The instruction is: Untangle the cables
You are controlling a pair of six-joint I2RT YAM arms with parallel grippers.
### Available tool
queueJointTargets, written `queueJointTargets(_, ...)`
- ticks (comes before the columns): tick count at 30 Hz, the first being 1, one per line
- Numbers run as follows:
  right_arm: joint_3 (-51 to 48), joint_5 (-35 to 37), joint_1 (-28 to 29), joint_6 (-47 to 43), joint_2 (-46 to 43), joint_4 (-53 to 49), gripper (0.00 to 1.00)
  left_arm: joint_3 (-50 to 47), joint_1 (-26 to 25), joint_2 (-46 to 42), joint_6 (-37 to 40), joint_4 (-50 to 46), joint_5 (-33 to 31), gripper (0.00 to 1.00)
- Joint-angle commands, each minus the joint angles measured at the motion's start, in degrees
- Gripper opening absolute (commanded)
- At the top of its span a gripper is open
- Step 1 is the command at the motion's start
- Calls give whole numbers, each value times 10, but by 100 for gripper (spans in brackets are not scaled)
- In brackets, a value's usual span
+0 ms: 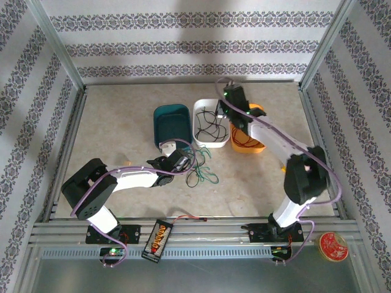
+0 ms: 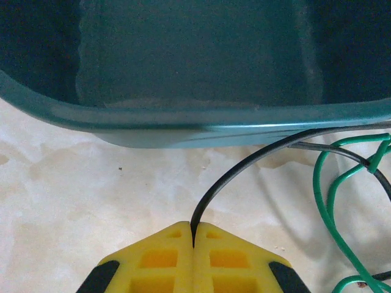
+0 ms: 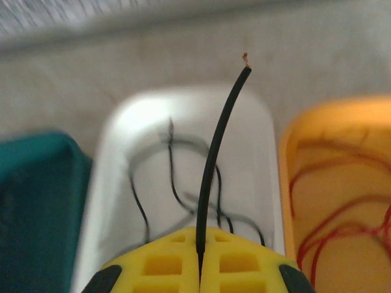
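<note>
While your left hand (image 2: 193, 239) is clamped on a black cable (image 2: 241, 166) just beside the teal tray (image 2: 183, 125), with green cables (image 2: 322, 201) to its right, your right hand (image 3: 200, 247) pinches another black cable (image 3: 219, 140) above the white tray (image 3: 116, 152); red cables (image 3: 324, 177) lie in the orange tray (image 3: 290, 140).

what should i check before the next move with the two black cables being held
1. Left gripper shut on its black cable: ok.
2. Right gripper shut on the upright black cable, bare tip free: ok.
3. White tray lies below the right gripper, with black strands in it: ok.
4. Left-held cable free of the green cable: cannot tell; a dark strand crosses the green one beside it.
5. Teal tray clear of the left gripper: ok, its rim sits just ahead.
6. Both grippers on separate cables: cannot tell.
</note>
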Motion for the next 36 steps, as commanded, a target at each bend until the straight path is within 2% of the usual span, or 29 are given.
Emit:
queueJointTargets(1,-11,8,8,18,11,-41,0,9,-4,2,-1,-11,0,0)
queueJointTargets(3,-11,4,9,21,14,-38,1,8,-4,0,1,-12,0,0)
queueJointTargets(5,-4,-5,5,19,18,-36,10,6,-4,-2,4,-9,1,0)
queueJointTargets(7,12,-18,0,8,25,-37,26,4,-4,-3,8,-4,4,0)
queueJointTargets(13,68,-40,-18,-7,49,-60,43,4,-4,-3,14,5,14,0)
queueJointTargets(15,74,-40,-23,-8,47,-61,46,3,-4,-3,14,7,14,0)
queueJointTargets(19,72,-55,-23,-13,32,-69,46,2,-4,-3,13,11,14,0)
queueJointTargets(26,-7,-72,-2,-21,-31,-64,45,4,-4,4,15,18,18,0)
queueJointTargets(33,-28,-81,-2,2,-15,-71,41,4,-4,5,14,18,17,0)
queueJointTargets(36,-33,-81,-2,10,2,-70,35,0,-4,1,14,18,16,0)
